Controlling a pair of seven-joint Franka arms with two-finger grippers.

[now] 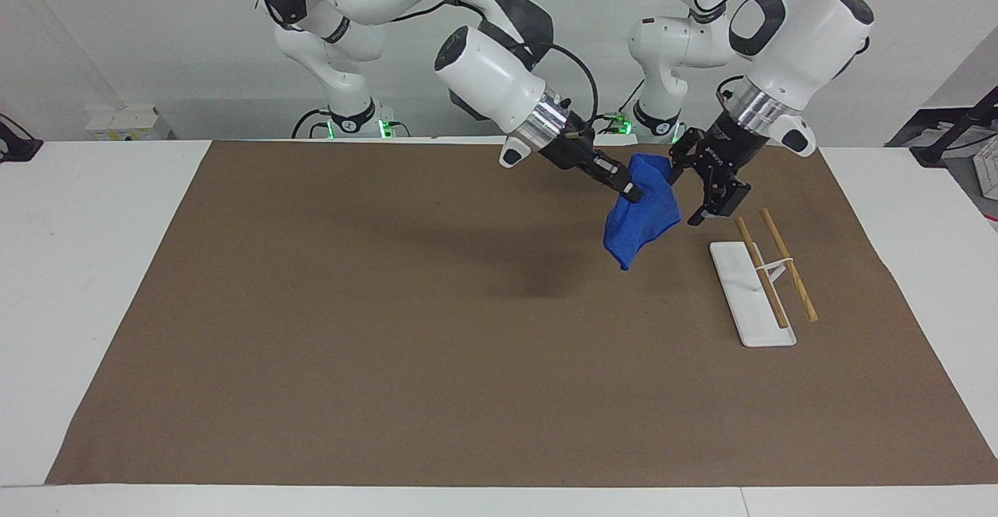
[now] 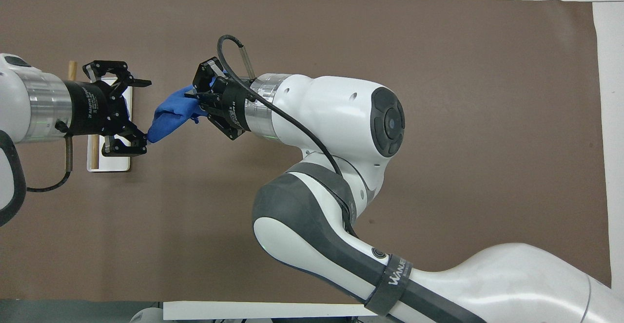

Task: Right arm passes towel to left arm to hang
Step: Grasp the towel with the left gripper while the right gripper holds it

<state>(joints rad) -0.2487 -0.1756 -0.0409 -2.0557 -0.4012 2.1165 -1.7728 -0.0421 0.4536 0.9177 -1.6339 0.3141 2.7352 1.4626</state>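
Note:
The blue towel [image 1: 641, 221] hangs bunched in the air over the brown mat, and my right gripper [image 1: 628, 188] is shut on its upper part. In the overhead view the towel [image 2: 170, 113] droops from the right gripper [image 2: 200, 100] toward the left arm's end of the table. My left gripper [image 1: 684, 193] is open, pointing mostly down by the towel's free edge, with its fingers side by side. Whether it touches the cloth I cannot tell. From overhead the left gripper [image 2: 141, 116] covers part of the rack.
The rack stands on the mat toward the left arm's end: a white base [image 1: 741, 291] carrying two wooden rods [image 1: 787, 263]. From overhead only parts of the base and one end of each rod show. The brown mat [image 1: 390, 306] covers most of the table.

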